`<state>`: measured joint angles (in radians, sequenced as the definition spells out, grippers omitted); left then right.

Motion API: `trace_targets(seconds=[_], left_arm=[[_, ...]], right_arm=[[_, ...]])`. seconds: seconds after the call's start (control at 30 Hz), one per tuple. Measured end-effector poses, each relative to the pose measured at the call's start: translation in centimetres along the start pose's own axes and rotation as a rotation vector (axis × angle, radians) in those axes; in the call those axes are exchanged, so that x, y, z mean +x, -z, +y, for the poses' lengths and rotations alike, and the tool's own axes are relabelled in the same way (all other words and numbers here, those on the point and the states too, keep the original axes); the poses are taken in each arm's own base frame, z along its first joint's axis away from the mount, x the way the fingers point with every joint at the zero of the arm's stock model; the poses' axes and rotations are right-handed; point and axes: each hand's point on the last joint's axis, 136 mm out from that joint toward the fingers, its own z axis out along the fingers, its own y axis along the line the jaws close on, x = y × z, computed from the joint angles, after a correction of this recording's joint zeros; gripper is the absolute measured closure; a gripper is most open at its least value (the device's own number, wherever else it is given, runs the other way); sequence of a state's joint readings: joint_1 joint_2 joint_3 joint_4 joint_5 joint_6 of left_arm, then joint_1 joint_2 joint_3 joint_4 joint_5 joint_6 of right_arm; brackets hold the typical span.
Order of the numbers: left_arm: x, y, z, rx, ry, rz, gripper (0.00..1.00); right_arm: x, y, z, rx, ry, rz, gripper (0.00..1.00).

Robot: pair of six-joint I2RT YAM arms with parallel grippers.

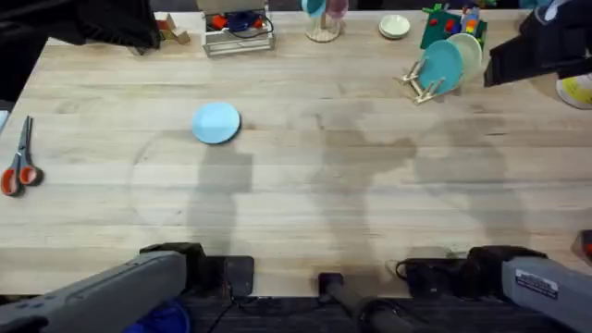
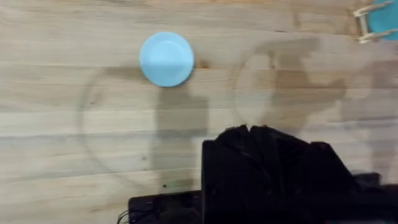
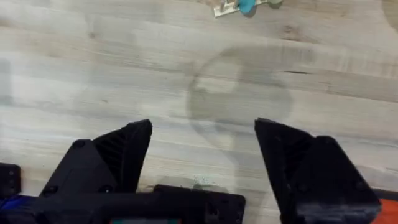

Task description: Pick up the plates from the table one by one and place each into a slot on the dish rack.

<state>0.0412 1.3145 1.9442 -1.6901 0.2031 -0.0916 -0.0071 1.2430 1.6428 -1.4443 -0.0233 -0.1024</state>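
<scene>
A light blue plate [image 1: 216,123] lies flat on the table [image 1: 305,213], left of centre; the left wrist view shows this plate [image 2: 166,58] well ahead of the fingers. At the back right stands the dish rack [image 1: 421,88], holding a teal plate [image 1: 442,65] and a pale cream plate [image 1: 472,48] upright. The rack [image 2: 375,25] and its teal plate sit far off in the left wrist view. Both arms are raised above the table. My left gripper [image 2: 250,134] is shut and holds nothing. My right gripper [image 3: 203,134] is open over bare wood, the rack [image 3: 239,6] far ahead.
Orange-handled scissors [image 1: 18,165] lie at the left edge. Along the back stand a grey wire tray [image 1: 239,35], a wooden cup holder [image 1: 322,30], a small pale dish [image 1: 394,26] and colourful toys [image 1: 453,23]. A dark shape [image 1: 536,51] overhangs the back right.
</scene>
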Motion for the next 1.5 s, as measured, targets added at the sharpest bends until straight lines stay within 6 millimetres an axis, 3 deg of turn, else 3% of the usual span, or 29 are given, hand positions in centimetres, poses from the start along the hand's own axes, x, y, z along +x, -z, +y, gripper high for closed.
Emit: trace_targets(seconds=[0.33, 0.63, 0.97, 1.5], left_arm=[[-0.1, -0.2, -0.2, 0.148, 0.024, 0.003, 0.958], [0.9, -3.8, 1.1, 0.308, 0.093, 0.112, 0.958], [0.0, -7.9, 3.0, 0.498, 0.143, 0.182, 0.958], [0.2, -11.8, 6.4, 0.557, 0.176, 0.243, 0.958]], right_arm=[[0.0, 0.0, 0.0, 0.0, 0.0, -0.001, 0.006], [0.0, 0.0, 0.0, 0.0, 0.0, -0.001, 0.007], [0.0, 0.0, 0.0, 0.0, 0.0, -0.001, 0.008], [0.0, 0.0, 0.0, 0.0, -0.002, -0.001, 0.007]])
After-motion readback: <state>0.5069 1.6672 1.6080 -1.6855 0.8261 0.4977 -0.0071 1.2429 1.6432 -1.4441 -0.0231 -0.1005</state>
